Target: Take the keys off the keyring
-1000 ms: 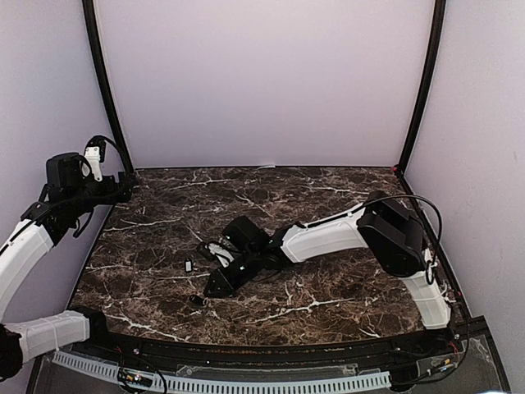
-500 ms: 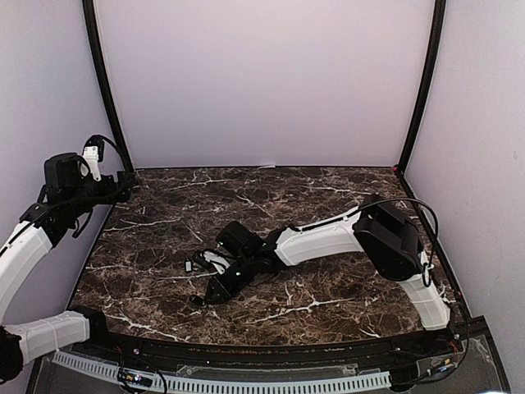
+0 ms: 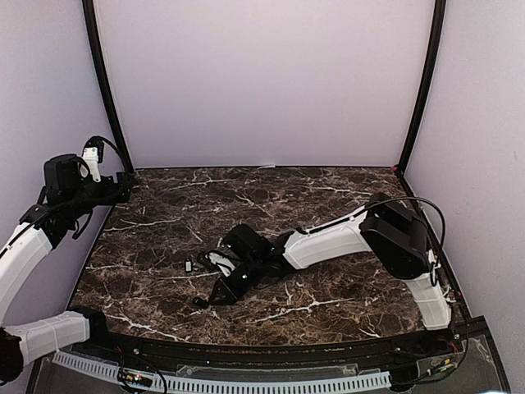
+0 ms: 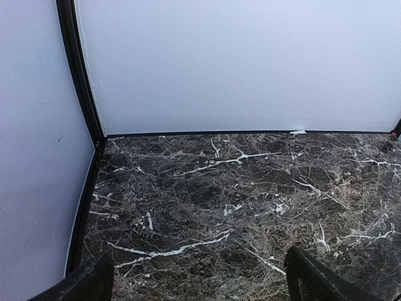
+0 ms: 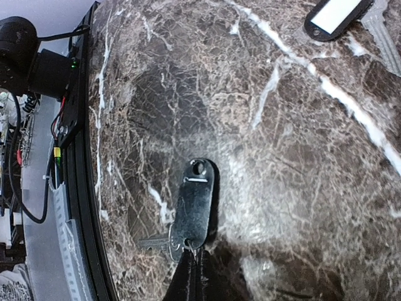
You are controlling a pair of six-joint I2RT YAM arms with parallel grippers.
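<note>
The right gripper (image 5: 191, 276) had shut tight since before, at the bottom middle, right at the end of a small key (image 5: 194, 210) lying flat mid-frame, likely light, hard and slippery, best pinched by its dark head; the left gripper (image 4: 200, 277) gaped wide.

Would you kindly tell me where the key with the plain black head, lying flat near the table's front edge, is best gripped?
Probably across the long black head of the key, from straight above, jaws either side of its narrow width: it lies flat on the marble table, and its thin silver blade offers little to pinch.
</note>
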